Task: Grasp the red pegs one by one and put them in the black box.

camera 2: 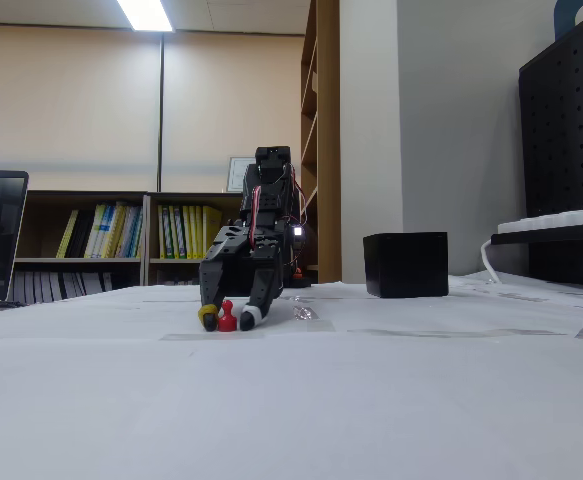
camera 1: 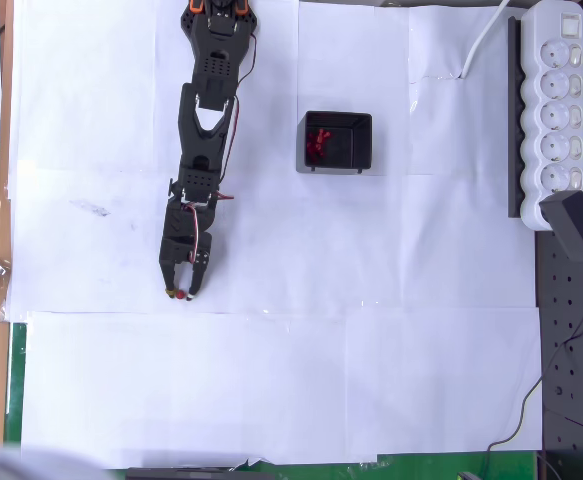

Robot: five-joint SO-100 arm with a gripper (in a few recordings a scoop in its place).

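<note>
One red peg [camera 1: 179, 295] [camera 2: 227, 318] stands upright on the white paper. My gripper [camera 1: 181, 291] [camera 2: 229, 317] is lowered to the table with its fingertips on either side of that peg. The jaws are open and sit close to the peg, with a small gap showing. The black box [camera 1: 359, 128] [camera 2: 405, 264] rests further back, to the right of the arm in the overhead view. Several red pegs [camera 1: 318, 143] lie inside its left part.
A white power strip [camera 1: 557, 110] and a black pegboard [camera 1: 571, 350] line the right side. The table's wooden edge [camera 1: 1, 250] runs down the left. Open white paper lies between the gripper and the box.
</note>
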